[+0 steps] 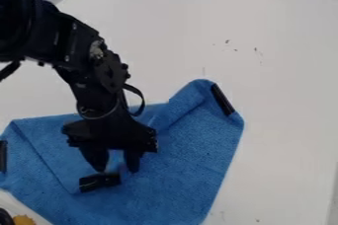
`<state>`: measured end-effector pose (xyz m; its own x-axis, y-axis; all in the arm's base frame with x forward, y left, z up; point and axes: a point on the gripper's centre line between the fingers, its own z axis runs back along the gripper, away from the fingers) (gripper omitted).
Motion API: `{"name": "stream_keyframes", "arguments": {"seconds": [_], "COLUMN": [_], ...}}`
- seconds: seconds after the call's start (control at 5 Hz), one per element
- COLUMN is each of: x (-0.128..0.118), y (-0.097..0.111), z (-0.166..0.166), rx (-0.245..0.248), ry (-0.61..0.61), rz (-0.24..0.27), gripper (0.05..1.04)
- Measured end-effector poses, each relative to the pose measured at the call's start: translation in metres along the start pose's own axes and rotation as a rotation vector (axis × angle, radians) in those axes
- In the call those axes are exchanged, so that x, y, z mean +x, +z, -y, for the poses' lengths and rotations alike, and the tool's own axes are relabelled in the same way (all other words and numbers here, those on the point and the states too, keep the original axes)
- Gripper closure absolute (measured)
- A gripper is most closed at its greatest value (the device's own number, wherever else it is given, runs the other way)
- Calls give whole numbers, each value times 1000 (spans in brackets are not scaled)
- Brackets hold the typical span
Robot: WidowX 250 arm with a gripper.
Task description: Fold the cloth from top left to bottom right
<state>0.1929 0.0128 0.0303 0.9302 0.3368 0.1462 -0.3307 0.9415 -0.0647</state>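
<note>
Over the left part of the blue cloth (pixel 191 160) hangs the black gripper (pixel 115 164), its two fingers apart. Blue fabric shows between them; whether they touch it I cannot tell. A flap of the cloth lies folded over, with a black strip (pixel 100 181) at its corner just below the fingertips. Another black strip (pixel 222 99) sits on the cloth's upper right corner, where the fabric is raised in a ridge. A third black strip (pixel 3 156) is at the left edge. The arm and gripper hide the middle of the cloth's top side.
The cloth lies on a white table (pixel 277 71) with small dark marks on its top. At the lower left corner of the view are a yellow-orange item (pixel 23 220) and a dark rounded one beside it. The table's far edge crosses the top right.
</note>
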Motion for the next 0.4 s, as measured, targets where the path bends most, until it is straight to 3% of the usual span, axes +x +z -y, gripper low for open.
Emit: {"name": "stream_keyframes", "arguments": {"seconds": [0.2, 0.4], "x": [-3, -4], "y": [2, 4], "z": [0, -1], "rx": [24, 75], "ry": [-1, -36], "rz": [-7, -14], "gripper": [81, 77]}}
